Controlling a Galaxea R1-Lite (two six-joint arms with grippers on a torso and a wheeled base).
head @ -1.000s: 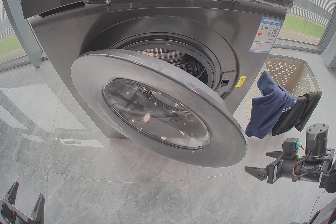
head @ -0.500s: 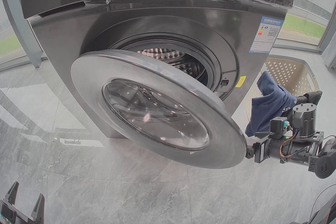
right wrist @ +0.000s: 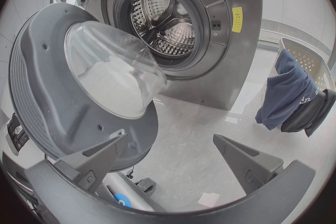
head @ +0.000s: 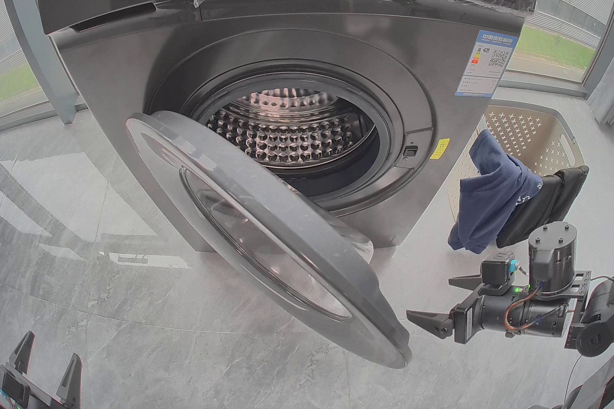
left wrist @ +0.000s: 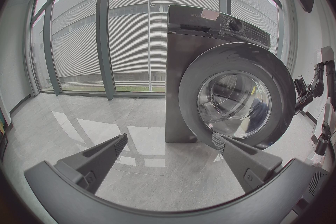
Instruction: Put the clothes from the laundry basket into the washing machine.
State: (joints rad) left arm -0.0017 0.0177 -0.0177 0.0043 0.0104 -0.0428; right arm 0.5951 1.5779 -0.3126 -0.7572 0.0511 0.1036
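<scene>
With the door (head: 288, 218) partly open, the right gripper (head: 430, 298), fingers apart and empty beside it, should probably move to the door's edge and push it; its wrist view shows the door's inner bowl, that of the left gripper (left wrist: 169, 137), fingers open, the outer face.

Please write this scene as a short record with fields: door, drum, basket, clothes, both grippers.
door: partly open
drum: no clothes visible inside
laundry basket: right of the washing machine
clothes: blue garment, black garment, draped over its rim
left gripper: open, empty
right gripper: open, empty, near the door's edge
</scene>
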